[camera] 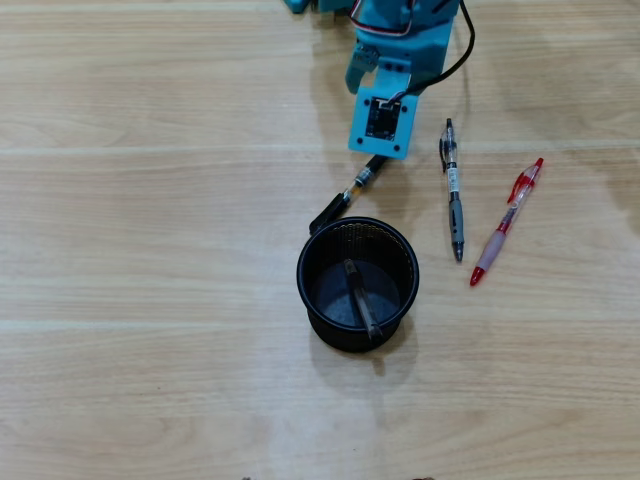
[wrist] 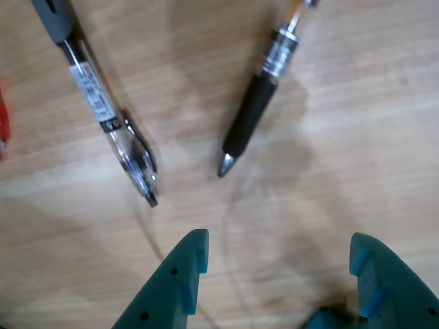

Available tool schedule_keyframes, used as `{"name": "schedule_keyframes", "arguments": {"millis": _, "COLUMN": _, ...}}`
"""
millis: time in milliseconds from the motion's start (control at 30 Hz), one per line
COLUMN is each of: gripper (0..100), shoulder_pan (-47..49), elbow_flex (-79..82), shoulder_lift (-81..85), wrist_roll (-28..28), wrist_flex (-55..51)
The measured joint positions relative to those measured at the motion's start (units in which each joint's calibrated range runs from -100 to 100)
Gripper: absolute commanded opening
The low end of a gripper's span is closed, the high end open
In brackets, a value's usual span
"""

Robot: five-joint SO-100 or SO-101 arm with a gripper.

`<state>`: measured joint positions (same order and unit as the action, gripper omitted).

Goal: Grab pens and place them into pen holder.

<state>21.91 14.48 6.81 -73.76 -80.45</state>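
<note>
A black mesh pen holder (camera: 400,262) stands at mid-table with one dark pen (camera: 361,303) leaning inside it. A black pen (camera: 345,198) lies between the holder and the arm; in the wrist view (wrist: 252,115) its silver tip points at my gripper. A clear-barrelled black pen (camera: 454,192) lies to the right and shows in the wrist view (wrist: 103,106). A red pen (camera: 507,222) lies further right, seen only as a sliver at the wrist view's left edge (wrist: 3,123). My teal gripper (wrist: 274,248) is open and empty, above the table just short of the black pen's tip.
The arm's teal wrist camera mount (camera: 380,122) hangs over the table at the top centre and hides one of the fingers from above. A black cable (camera: 462,55) loops beside it. The table is light wood (camera: 150,250).
</note>
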Motion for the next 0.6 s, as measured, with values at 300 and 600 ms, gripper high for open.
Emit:
{"name": "schedule_keyframes", "arguments": {"millis": 300, "gripper": 23, "shoulder_pan": -0.5, "elbow_flex": 0.9, "shoulder_lift": -11.8, "wrist_roll": 0.0, "wrist_flex": 14.3}}
{"name": "schedule_keyframes", "arguments": {"millis": 600, "gripper": 23, "shoulder_pan": -5.0, "elbow_flex": 0.9, "shoulder_lift": -19.0, "wrist_roll": 0.0, "wrist_flex": 16.6}}
